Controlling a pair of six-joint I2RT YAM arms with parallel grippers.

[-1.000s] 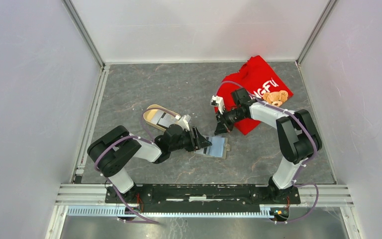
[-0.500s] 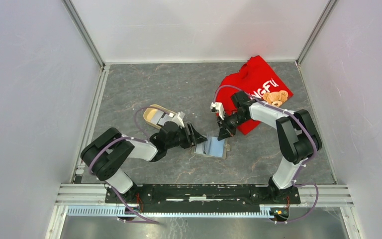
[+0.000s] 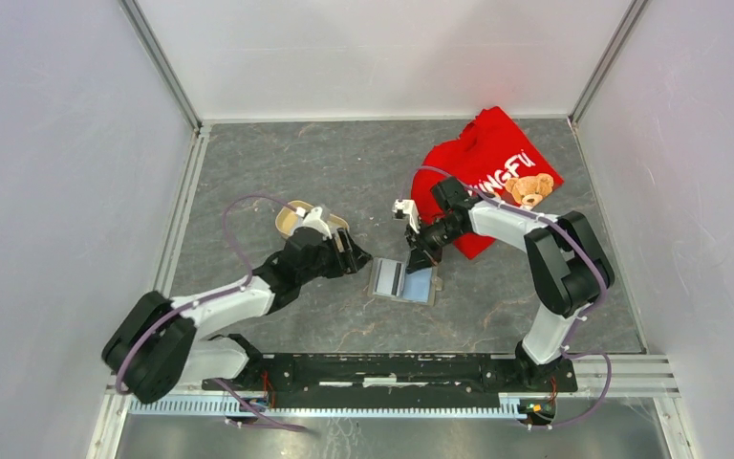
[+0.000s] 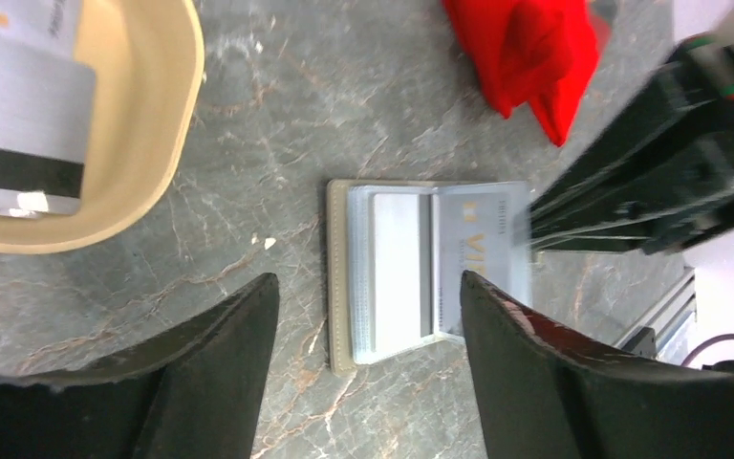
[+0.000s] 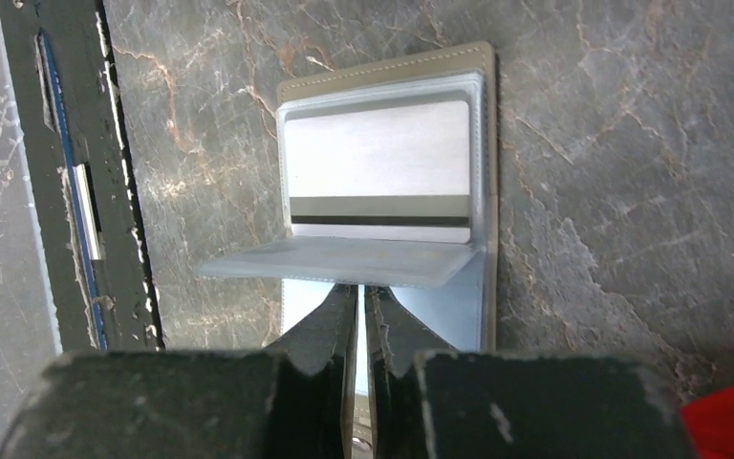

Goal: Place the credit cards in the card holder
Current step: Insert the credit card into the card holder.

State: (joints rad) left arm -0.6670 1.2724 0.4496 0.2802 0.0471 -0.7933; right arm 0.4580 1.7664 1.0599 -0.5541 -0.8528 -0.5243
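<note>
The card holder (image 3: 403, 280) lies open on the grey table between both grippers. In the right wrist view a pale credit card (image 5: 377, 158) with a dark stripe sits in the holder's far pocket. A clear leaf (image 5: 334, 260) stands raised right at the tips of my right gripper (image 5: 363, 292), whose jaws are together with only a thin slit and nothing in it. My left gripper (image 4: 368, 282) hovers open above the holder's (image 4: 341, 277) left edge, apart from it. Another pale striped card (image 4: 14, 115) lies in the beige tray (image 4: 167, 124).
The beige oval tray (image 3: 290, 220) sits left of the holder, partly under my left arm. A red shirt (image 3: 483, 158) lies at the back right, behind my right gripper (image 3: 417, 263). The dark base rail (image 5: 67, 191) runs along the near table edge.
My left gripper has pulled back to the left off the card holder and opened wider. My right gripper has moved slightly over the holder's far side.
</note>
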